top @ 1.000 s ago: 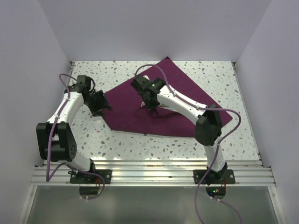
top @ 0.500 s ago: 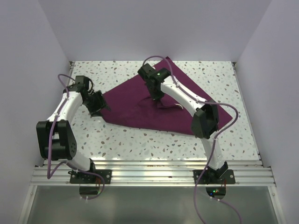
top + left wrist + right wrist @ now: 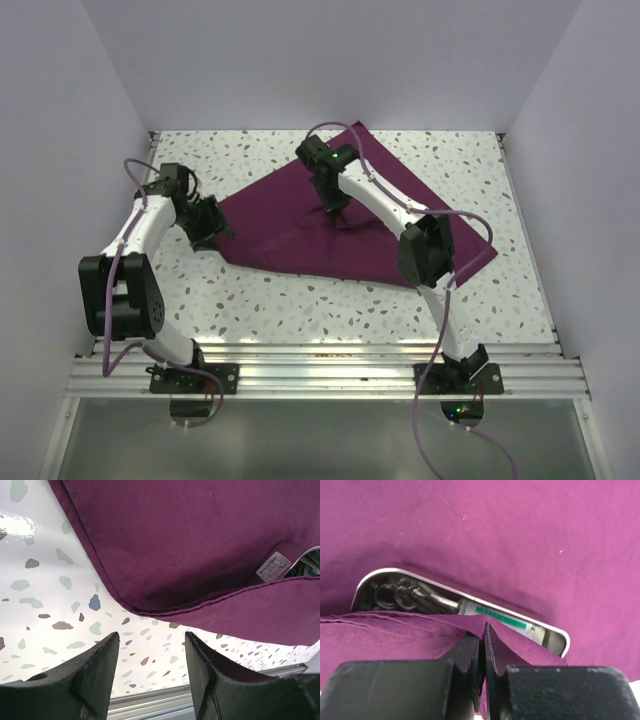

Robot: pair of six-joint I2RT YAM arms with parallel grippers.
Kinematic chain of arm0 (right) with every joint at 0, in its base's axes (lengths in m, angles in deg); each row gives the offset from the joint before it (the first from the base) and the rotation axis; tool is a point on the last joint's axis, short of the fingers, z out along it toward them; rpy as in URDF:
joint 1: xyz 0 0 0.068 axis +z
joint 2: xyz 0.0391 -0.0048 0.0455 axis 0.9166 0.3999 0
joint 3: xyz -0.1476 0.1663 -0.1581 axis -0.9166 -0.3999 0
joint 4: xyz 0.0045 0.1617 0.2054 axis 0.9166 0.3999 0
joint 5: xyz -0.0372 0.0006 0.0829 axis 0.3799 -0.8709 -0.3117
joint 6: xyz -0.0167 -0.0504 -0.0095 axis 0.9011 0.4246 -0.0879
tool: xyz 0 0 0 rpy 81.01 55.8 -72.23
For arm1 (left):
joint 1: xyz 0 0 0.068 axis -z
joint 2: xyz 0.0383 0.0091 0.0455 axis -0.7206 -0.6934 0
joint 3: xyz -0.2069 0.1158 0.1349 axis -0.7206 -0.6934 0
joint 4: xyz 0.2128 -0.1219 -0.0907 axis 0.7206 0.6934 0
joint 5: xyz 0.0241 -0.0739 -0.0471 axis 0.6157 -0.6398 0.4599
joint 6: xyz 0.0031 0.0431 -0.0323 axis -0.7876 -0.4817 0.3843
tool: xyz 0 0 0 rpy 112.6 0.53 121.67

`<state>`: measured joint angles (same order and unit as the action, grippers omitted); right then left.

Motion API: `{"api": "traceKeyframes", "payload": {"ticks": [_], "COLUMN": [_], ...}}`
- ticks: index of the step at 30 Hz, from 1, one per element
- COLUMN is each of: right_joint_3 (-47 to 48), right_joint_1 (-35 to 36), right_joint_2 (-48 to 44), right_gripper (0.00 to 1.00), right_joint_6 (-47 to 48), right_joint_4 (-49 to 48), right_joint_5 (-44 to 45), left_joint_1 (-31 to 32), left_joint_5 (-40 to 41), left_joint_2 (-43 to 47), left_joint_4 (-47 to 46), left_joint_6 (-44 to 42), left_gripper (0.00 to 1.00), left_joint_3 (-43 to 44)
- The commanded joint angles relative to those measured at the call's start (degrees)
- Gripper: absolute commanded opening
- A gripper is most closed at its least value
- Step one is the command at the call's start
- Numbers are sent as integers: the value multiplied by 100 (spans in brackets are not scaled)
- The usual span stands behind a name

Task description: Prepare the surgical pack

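Holds a fold of the surgical pack (image 3: pixel 285 225) in the right gripper (image 3: pixel 482 630), jaws shut flat on the hem, just above a metal tray (image 3: pixel 375 575) resting on the cloth. Finds the pack itself spread over the middle of the speckled table (image 3: pixel 450 160), one corner toward the far edge, another toward the right. Hangs the left gripper (image 3: pixel 151 637) open and empty over bare table, just beside the pack's near-left edge, touching nothing.

Risks losing the pinch under a hard pull, with only the thin hem between the fingers. Could drag the tray along with the fold, or tip it and spill the ringed instrument handles (image 3: pixel 395 596) and the green-striped tube (image 3: pixel 500 617). Could also fall short and leave an end of the tray bare. With the left side unpinned, may slide the whole sheet across the table instead of folding it.

Cannot make out the tray from overhead, buried under arm and cloth. Shows only part of its contents at the right wrist, the rest under the fold. Glimpses a white tag (image 3: pixel 273 566) at the left wrist, probably a barcode label, too small to read. Loses part of the pack's near edge behind the right arm's elbow.
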<state>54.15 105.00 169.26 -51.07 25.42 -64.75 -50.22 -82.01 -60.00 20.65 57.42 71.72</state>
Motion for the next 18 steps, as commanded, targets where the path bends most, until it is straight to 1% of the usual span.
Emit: {"api": "traceKeyframes", "payload": {"ticks": [1,6,11,14,15,18], "right_joint_3": [443,627,628,750,785,856], "right_joint_1": [-165,-244,-253,-288,-297,-350], "right_joint_2": [113,350,473,605,640,728], "right_gripper": [0,1,8,14,20,28], "right_joint_6": [192,306,473,517,526,561], "right_joint_4": [-61,-114,-254,-325,-333,-465], "right_joint_5": [-17,-78,-96,-79,-78,-105], "left_joint_1": [-71,-80,-71,-71,-80,-80], "left_joint_5": [-81,-133,-169,-213,-221,-248], "left_joint_2": [-49,-154,-234,-260,-260,-234], "left_joint_4": [-140,-158,-184,-210,-211,-211], "left_joint_6": [-193,-254,-281,-272,-272,-272], "left_gripper": [59,59,59,59,59,59], "left_joint_3": [-20,15,-3,-29,-38,-64]}}
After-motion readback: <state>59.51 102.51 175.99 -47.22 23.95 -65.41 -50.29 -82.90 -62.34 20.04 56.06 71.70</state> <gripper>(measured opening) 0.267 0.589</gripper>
